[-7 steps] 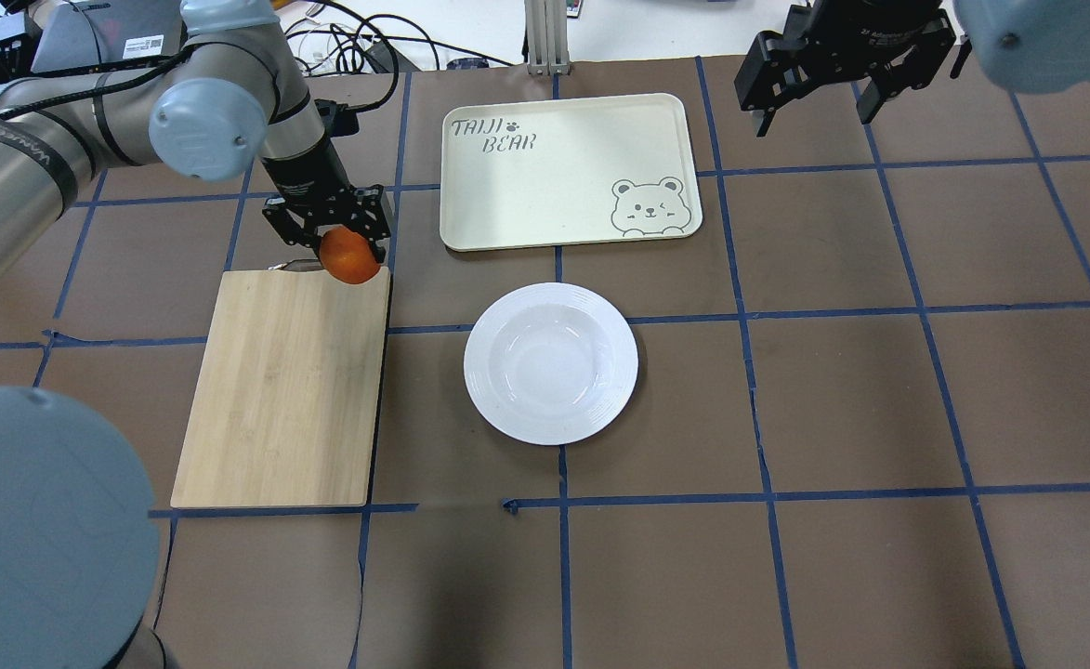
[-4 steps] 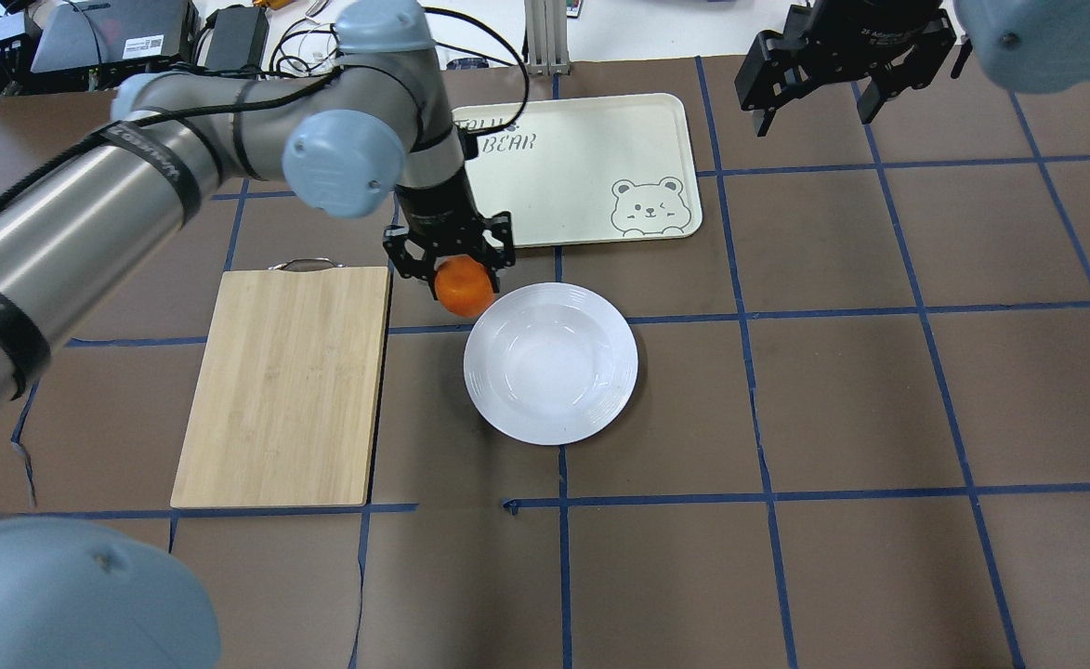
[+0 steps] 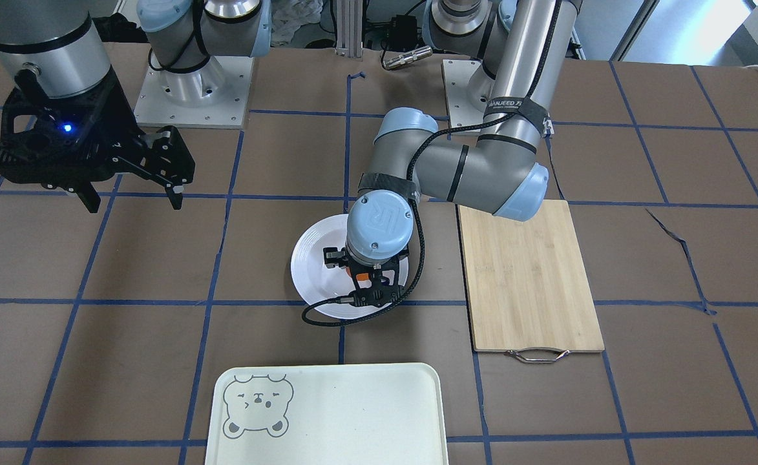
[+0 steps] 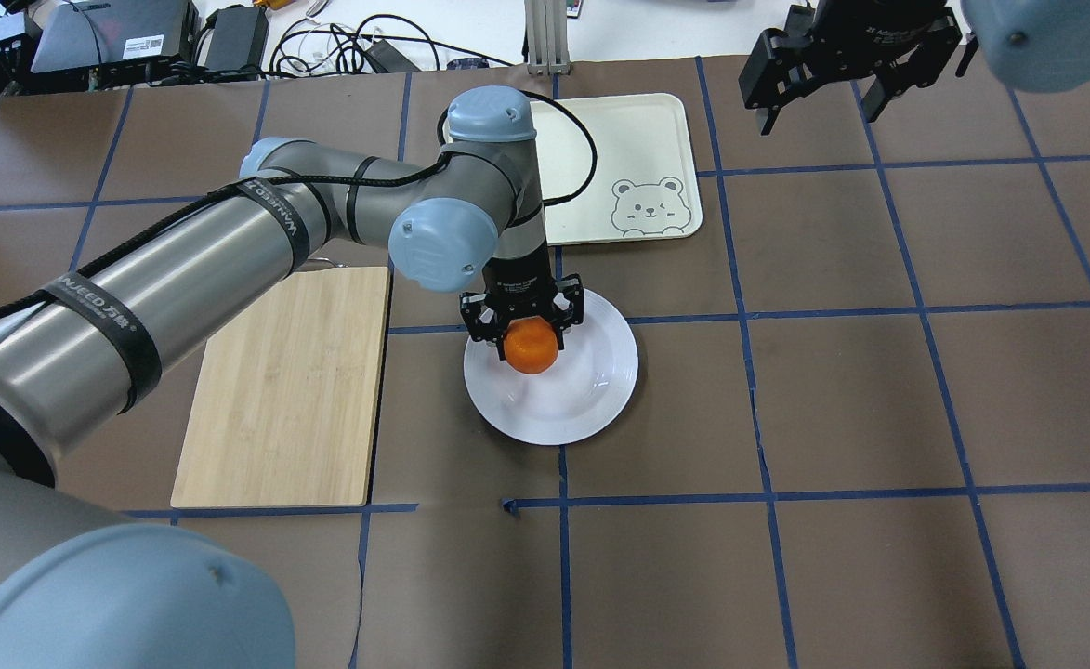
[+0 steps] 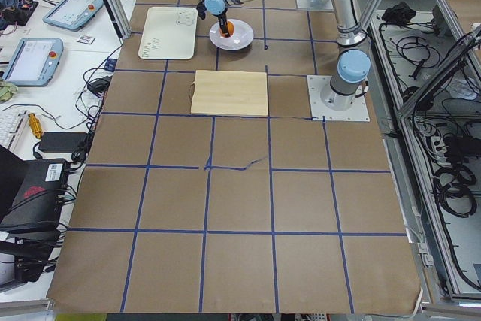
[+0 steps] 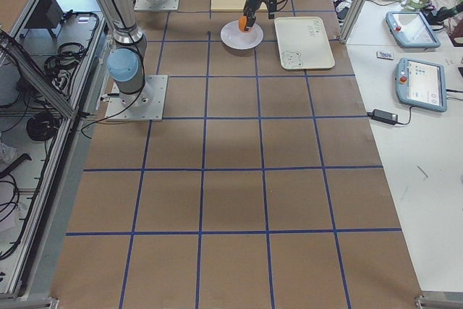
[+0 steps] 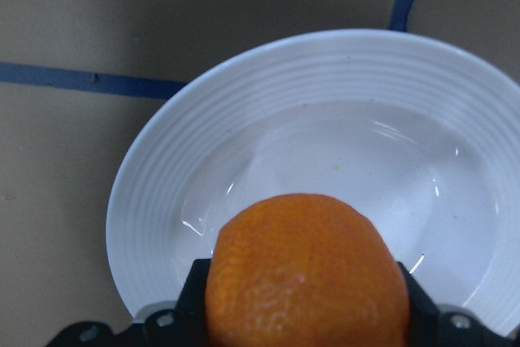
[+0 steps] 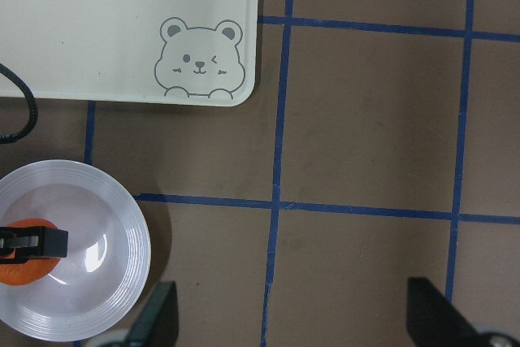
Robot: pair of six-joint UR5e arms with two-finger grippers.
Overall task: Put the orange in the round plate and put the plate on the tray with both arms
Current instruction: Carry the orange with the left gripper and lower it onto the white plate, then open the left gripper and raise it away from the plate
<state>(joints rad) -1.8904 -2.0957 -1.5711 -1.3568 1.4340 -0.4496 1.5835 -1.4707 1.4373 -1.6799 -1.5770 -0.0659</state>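
Brown gridded table point(image 4: 879, 418), one tray point(image 4: 637, 139), one round plate point(image 4: 600, 390), one orange point(image 4: 531, 347) clamped in left pincer point(image 4: 529, 336), right pincer point(image 4: 819, 116) wide.

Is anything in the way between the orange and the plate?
No, nothing that I can see. The left gripper holds the orange right over the plate, and the left wrist view shows the plate's sunken middle bare below it.
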